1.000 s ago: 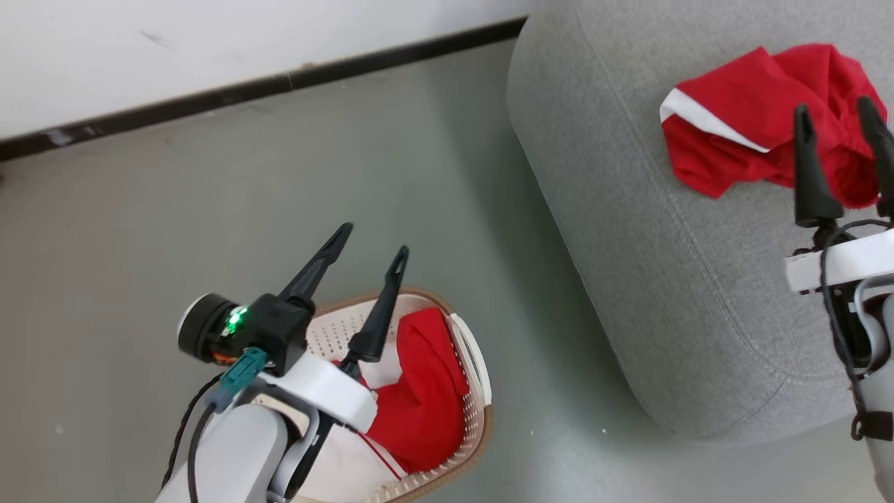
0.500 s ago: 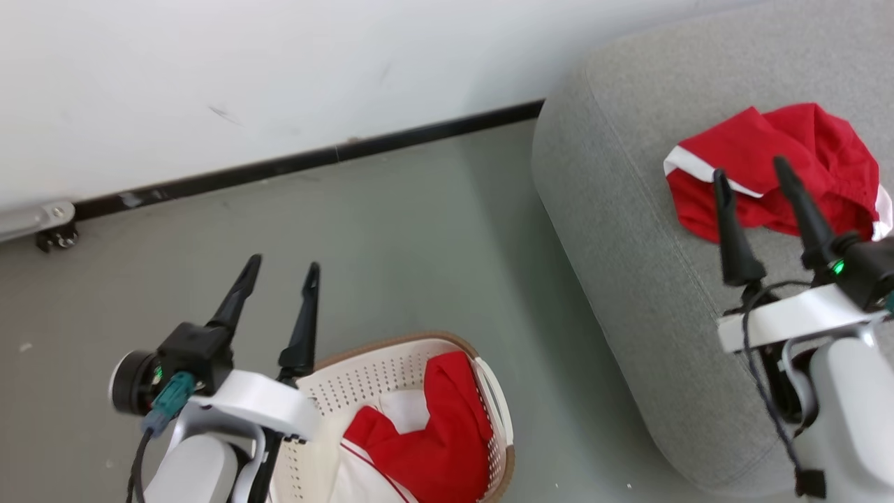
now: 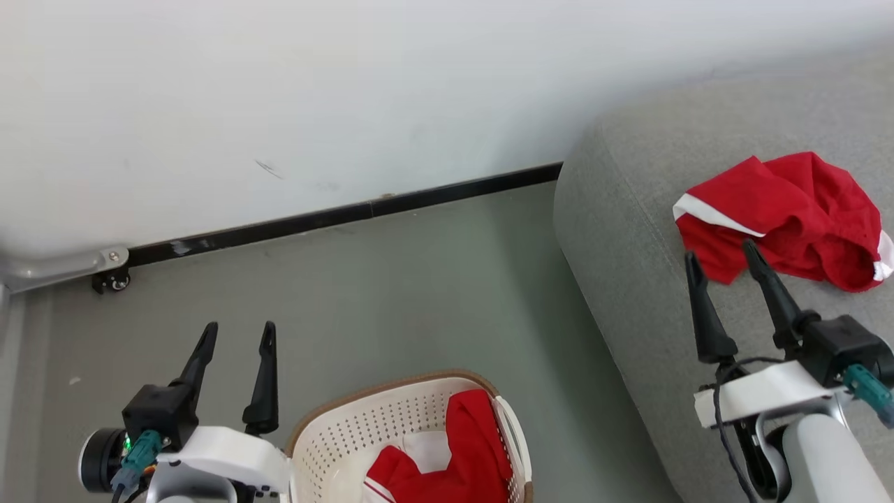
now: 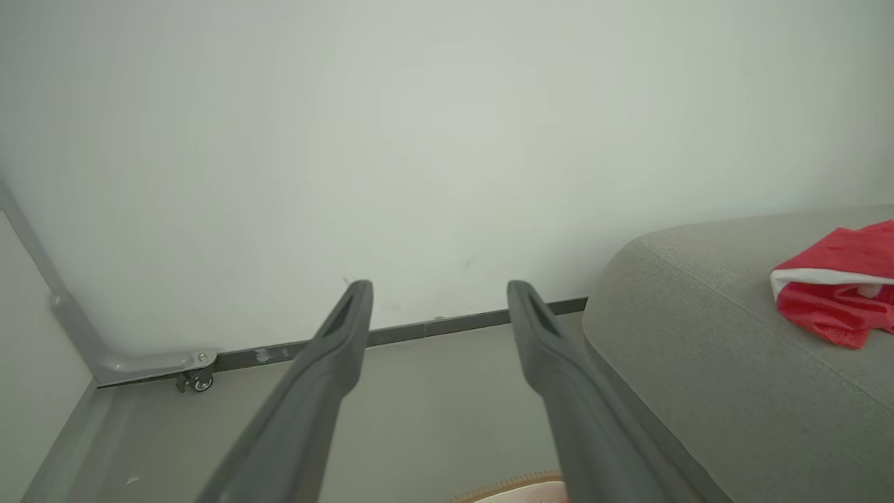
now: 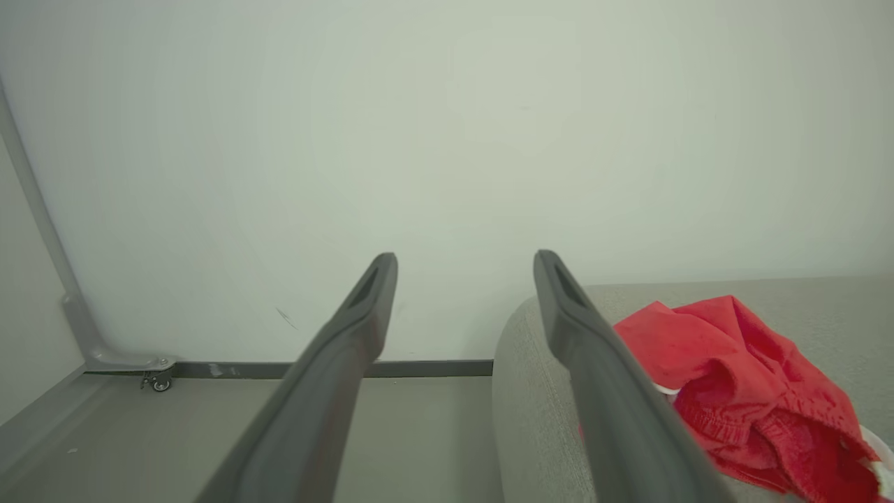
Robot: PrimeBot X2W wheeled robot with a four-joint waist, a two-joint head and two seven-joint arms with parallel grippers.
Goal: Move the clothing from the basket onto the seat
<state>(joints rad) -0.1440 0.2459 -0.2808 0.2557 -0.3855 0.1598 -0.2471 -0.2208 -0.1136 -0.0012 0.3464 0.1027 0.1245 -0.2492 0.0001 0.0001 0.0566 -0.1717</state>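
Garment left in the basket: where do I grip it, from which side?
Pinch the garment at its raised fold by the basket's right wall, from above: that ridge looks highest and the walls block sideways reach. The open left gripper is nearest.

Basket (image 3: 391, 383), near half beyond frame edge

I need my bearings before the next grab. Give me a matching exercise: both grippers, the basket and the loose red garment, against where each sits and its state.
Column one:
1. left gripper
2. right gripper
3. basket
4. loose red garment

Column two:
A. lying crumpled on the grey sofa
B. open, above the floor, left of the basket
C. on the floor, holding red and white clothing
D. open, above the sofa, just short of the garment

Pairs: 1-B, 2-D, 3-C, 4-A
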